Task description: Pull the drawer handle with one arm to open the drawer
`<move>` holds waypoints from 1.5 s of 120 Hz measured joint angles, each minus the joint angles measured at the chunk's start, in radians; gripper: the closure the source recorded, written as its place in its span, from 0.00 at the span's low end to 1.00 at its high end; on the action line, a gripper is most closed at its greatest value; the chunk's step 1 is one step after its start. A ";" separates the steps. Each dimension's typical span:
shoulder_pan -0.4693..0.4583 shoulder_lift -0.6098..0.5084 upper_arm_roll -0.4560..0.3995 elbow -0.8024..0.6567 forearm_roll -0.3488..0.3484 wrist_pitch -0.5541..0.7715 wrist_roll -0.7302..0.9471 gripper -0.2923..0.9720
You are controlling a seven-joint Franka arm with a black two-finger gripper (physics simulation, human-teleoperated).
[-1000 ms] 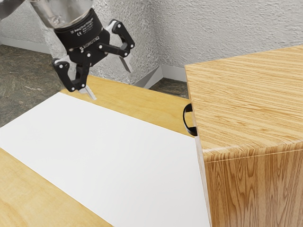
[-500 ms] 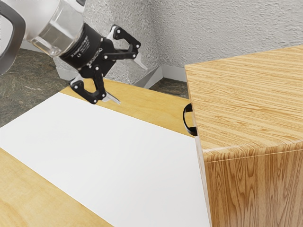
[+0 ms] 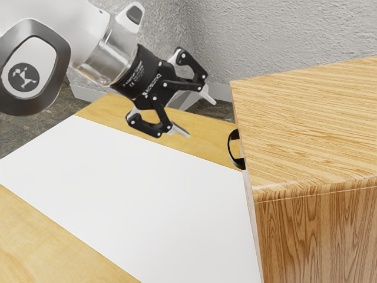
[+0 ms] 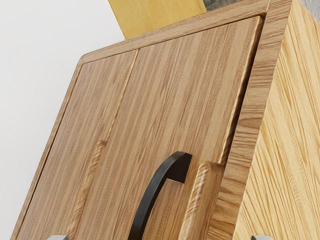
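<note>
one arm [image 3: 35,65]: brought in from the exterior view's left, with the hand tilted toward the cabinet; nothing is touched.
gripper [image 3: 196,115]: spread wide with nothing held; hung above the table, near the handle but apart from it.
table [image 3: 35,247]: covered in part by a white sheet [image 3: 129,188]; nothing is seen standing between gripper and cabinet, so a straight approach is judged safe.
step: the reach, with the grasp not yet made.
handle [image 3: 234,148]: a black curved bar, stood off the cabinet face that is turned toward the arm. the hand should be lined up so that the bar is taken across its length, one finger passed behind it, and only then closed.
drawer [image 4: 150,115]: its front looks flush with the frame, so it is judged shut. the pull should be made straight out toward the exterior view's left, with no lift or twist.
cabinet [image 3: 306,147]: set at the exterior view's right. if the fingers are driven too deep, the front may be struck; if they are closed too early, the bar may be missed.
</note>
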 joint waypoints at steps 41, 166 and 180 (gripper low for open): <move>-0.054 0.024 0.015 -0.028 -0.004 0.044 0.038 0.46; -0.056 0.030 0.016 -0.082 -0.004 0.072 0.049 0.50; -0.056 0.024 0.016 -0.093 -0.005 0.072 0.050 0.50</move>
